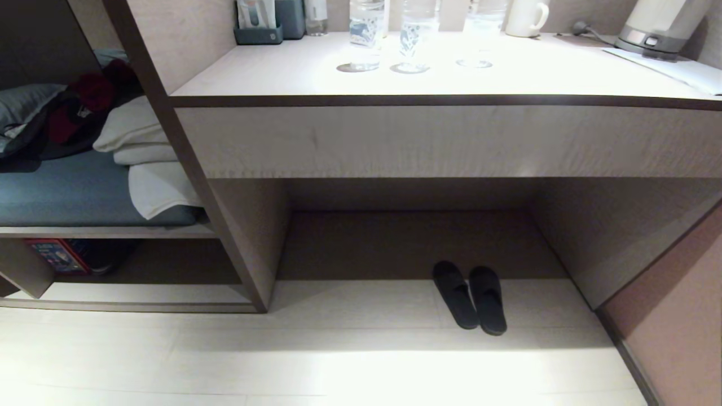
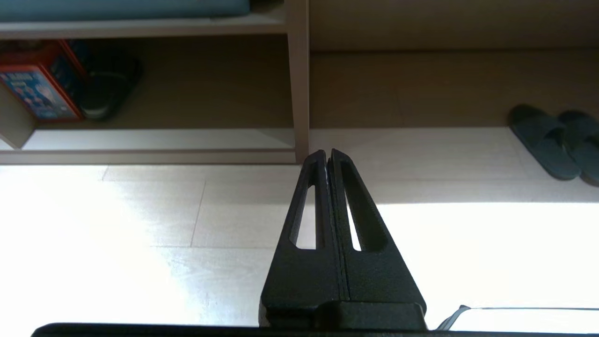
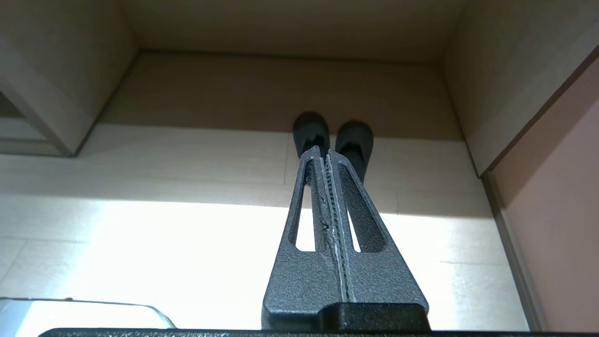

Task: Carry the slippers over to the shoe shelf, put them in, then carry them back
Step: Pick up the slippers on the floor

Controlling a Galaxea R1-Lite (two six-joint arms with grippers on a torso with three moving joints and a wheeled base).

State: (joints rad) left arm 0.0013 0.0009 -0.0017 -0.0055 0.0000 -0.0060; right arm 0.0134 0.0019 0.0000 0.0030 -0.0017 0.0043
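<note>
Slippers (image 1: 470, 297) lie side by side on the pale plank floor (image 1: 316, 361) at the front edge of the desk recess (image 1: 412, 225), toes inward. Left of its side panel sits the low shoe shelf (image 1: 130, 293). Both the left gripper (image 2: 328, 154) and right gripper (image 3: 323, 152) hang above the floor, fingers pressed together, holding nothing.

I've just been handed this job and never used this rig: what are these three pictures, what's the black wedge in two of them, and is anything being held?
The wide picture comes from the robot's head, looking down at the floor under a desk. The slippers lie side by side there, at the mouth of the recess. The other two come from cameras on the wrists. The black wedge is that arm's own gripper: the left gripper and the right gripper, both shut, holding nothing, above the floor. The right one points at the slippers. The shoe shelf is the low opening to the left, where a red box and a black shoe sit.
</note>
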